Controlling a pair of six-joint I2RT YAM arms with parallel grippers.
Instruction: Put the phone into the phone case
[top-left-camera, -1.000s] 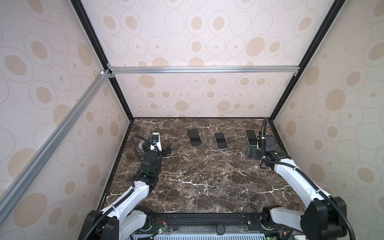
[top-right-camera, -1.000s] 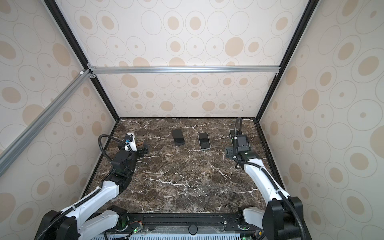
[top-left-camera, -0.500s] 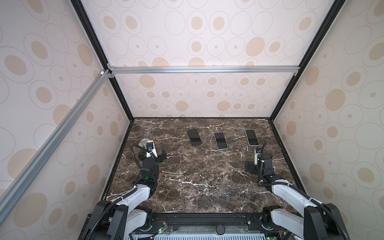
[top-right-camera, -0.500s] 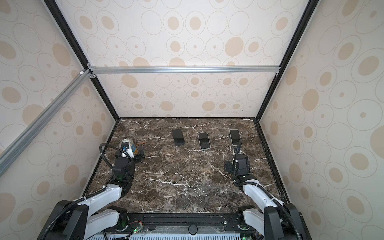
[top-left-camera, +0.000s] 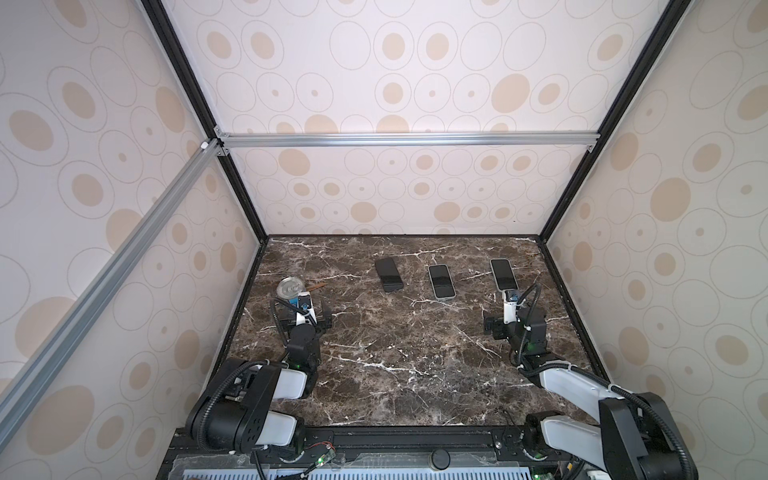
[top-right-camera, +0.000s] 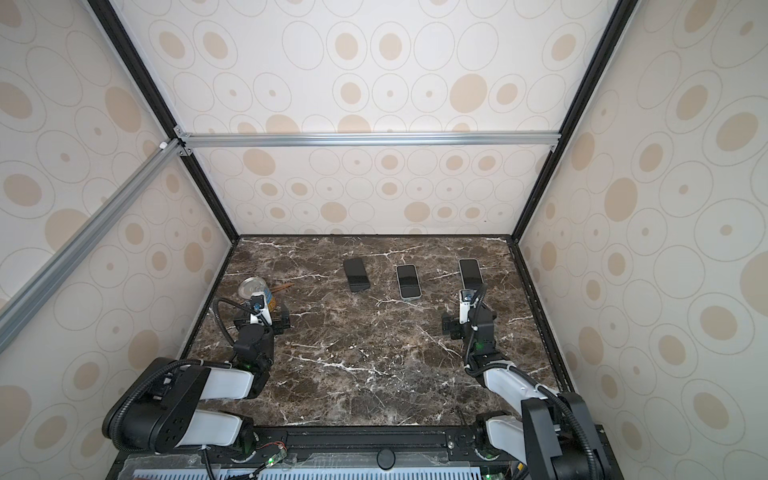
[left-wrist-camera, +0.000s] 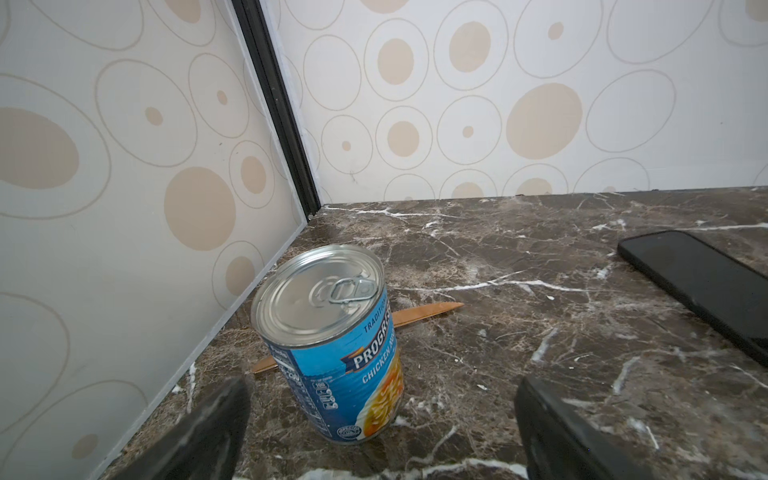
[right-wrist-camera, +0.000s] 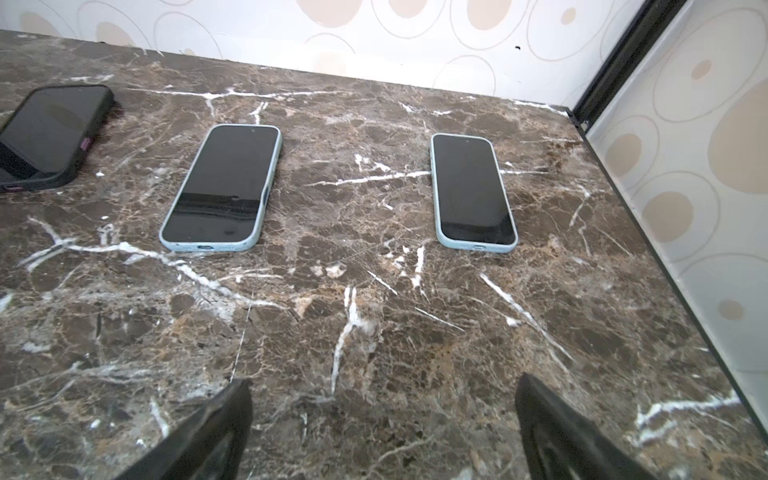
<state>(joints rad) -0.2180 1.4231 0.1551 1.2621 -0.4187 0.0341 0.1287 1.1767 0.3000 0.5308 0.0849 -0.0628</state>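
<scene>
Right, starting at the left wall: a soup can (top-left-camera: 289, 288) stands upright on the marble table (top-left-camera: 395, 374), blue label, pull-tab lid on top. A thin wooden stick (left-wrist-camera: 428, 311) lies flat behind it, poking out on either side. The left gripper (top-left-camera: 306, 323) hovers well above the table, just on the near side of that can, jaws spread wide. In the left wrist view its two dark fingers (left-wrist-camera: 216, 419) appear either side of the can's base without touching it, so nothing is gripped there.

Moving across, three phones lie in a row toward the far wall, all flat, screens up and dark, well apart from one another. First comes the black phone (top-left-camera: 389, 275), in a dark surround with a small pink button on its side, angled slightly. Next is the middle phone (top-left-camera: 441, 281), sitting in a pale blue case (right-wrist-camera: 208, 246). Then the right-hand phone (top-left-camera: 503, 274), with the same pale blue rim around it, closest to the right wall.

Over on the right, the right gripper (right-wrist-camera: 384, 386) hovers low over bare marble, jaws wide apart and empty. In the right wrist view both blue-rimmed phones lie ahead of its fingertips, clear of them. In both top views the arm's wrist camera overlaps the near end of the right-hand phone.
</scene>
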